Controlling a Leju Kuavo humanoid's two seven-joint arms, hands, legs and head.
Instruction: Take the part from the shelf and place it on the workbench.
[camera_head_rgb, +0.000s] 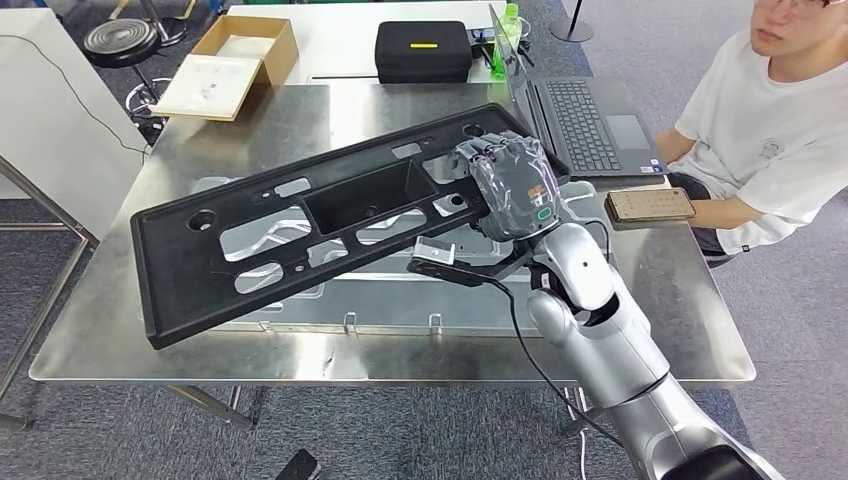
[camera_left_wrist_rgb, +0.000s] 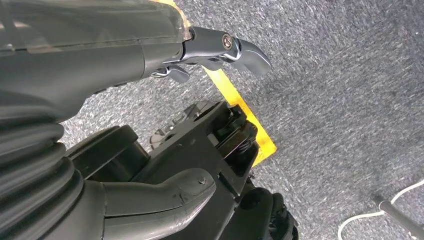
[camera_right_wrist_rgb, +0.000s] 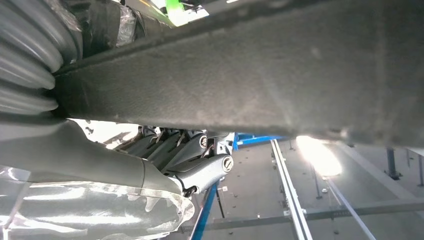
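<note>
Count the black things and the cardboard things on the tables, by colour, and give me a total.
Black: 3, the long plastic part gripped by the right hand, the zip case and the laptop.
Cardboard brown: 2, the open box and its lid.
Total: 5

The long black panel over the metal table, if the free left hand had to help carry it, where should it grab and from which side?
Probably the long near edge of the black panel toward its raised far-left end, approached from the robot's side of the workbench. The right hand holds the opposite end, so that tilted, unsupported end needs balancing. The left hand hangs over carpet.
</note>
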